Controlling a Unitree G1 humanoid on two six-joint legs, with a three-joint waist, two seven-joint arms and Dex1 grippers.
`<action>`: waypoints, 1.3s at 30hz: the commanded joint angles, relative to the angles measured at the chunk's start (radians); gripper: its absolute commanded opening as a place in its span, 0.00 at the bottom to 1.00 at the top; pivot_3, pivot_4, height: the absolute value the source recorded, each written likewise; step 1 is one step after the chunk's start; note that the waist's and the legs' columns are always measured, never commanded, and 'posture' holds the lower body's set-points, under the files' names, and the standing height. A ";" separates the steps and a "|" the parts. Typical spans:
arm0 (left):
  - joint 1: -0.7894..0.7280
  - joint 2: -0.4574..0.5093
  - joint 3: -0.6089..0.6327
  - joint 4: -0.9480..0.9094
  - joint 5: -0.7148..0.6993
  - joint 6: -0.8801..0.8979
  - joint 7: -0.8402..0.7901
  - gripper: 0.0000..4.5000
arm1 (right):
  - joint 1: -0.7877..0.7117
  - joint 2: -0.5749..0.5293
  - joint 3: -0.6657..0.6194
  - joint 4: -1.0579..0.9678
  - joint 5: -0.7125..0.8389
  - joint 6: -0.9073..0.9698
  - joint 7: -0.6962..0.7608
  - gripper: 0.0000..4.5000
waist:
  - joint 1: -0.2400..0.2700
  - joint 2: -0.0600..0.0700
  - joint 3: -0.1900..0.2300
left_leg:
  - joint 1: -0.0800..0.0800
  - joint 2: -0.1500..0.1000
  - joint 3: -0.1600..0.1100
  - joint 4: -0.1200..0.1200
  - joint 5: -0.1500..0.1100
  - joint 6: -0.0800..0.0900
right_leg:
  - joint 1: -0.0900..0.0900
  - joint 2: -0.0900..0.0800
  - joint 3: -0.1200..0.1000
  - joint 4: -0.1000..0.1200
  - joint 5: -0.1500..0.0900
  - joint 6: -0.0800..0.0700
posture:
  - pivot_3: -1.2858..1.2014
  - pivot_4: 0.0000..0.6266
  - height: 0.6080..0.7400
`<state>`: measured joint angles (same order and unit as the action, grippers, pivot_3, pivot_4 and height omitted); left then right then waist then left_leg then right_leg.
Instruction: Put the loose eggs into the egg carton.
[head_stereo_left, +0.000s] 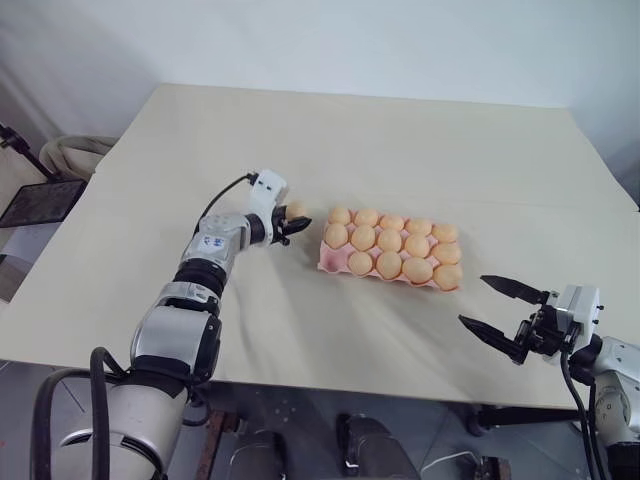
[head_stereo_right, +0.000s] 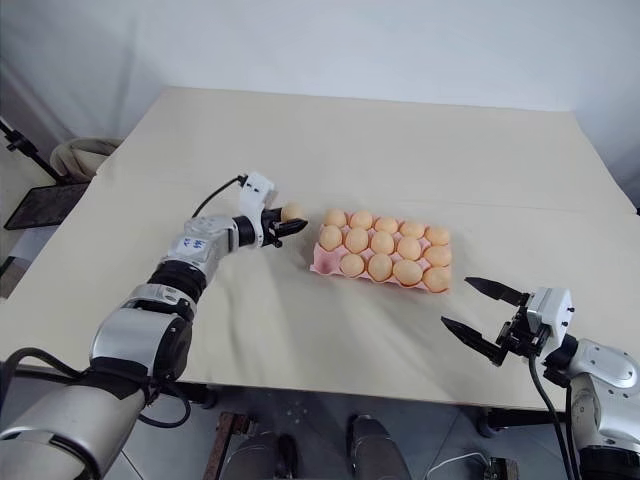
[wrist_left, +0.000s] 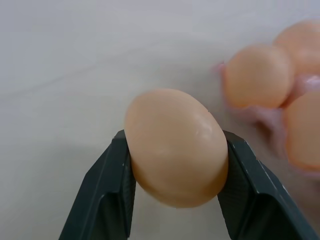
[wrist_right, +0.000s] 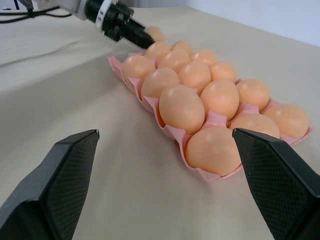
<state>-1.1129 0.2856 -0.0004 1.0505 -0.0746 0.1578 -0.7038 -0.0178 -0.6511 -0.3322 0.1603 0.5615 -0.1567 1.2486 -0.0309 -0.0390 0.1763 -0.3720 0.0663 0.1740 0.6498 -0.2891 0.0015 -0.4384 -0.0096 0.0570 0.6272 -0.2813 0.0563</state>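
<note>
A pale orange loose egg (wrist_left: 175, 147) is pinched between the two black fingers of my left gripper (head_stereo_left: 294, 222), which is shut on it. Egg and gripper are just left of the far-left corner of the pink egg carton (head_stereo_left: 328, 262), with a small gap between them. The carton lies mid-table with several eggs in its cups. Its near-left corner cup holds no egg. My right gripper (head_stereo_left: 474, 300) is open and empty. It hovers near the table's front edge, off the carton's near-right corner. Its view looks along the carton (wrist_right: 122, 67) toward the left gripper (wrist_right: 142, 39).
The beige table (head_stereo_left: 400, 130) stretches wide behind and left of the carton. Off its left edge stand a black flat panel on a stand (head_stereo_left: 40, 200) and a pale basket (head_stereo_left: 75, 152). The front edge runs just below the right gripper.
</note>
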 joint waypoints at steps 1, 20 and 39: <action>0.022 0.003 0.001 -0.210 -0.059 0.089 -0.113 0.45 | -0.009 0.006 -0.025 -0.011 0.013 -0.019 -0.009 1.00 | 0.000 0.000 0.000 | 0.000 0.000 0.000 0.000 0.000 0.000 | 0.000 0.000 0.000 0.000 0.000 0.000 | 0.52 0.24 1.00; 0.173 -0.005 -0.169 -0.555 -0.054 0.338 -0.255 0.56 | 0.018 0.022 -0.029 -0.030 0.008 -0.035 -0.042 1.00 | -0.007 0.000 0.000 | 0.002 0.000 -0.001 0.003 0.000 0.005 | 0.001 -0.001 0.002 0.005 0.000 0.001 | 0.52 0.24 1.00; 0.107 0.116 0.022 -0.648 -0.208 0.392 -0.286 0.99 | -0.067 -0.013 -0.030 0.052 0.008 -0.052 0.027 1.00 | -0.024 0.000 0.000 | 0.002 0.001 -0.002 0.005 0.001 0.004 | 0.001 -0.001 0.002 0.010 0.000 0.000 | 0.52 0.24 1.00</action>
<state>-0.9680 0.3742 -0.0235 0.4367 -0.2483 0.5740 -0.9770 -0.0722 -0.6469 -0.3316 0.2053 0.5593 -0.1853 1.2570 -0.0545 -0.0387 0.1763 -0.3698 0.0671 0.1723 0.6548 -0.2876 0.0048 -0.4374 -0.0105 0.0586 0.6370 -0.2814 0.0565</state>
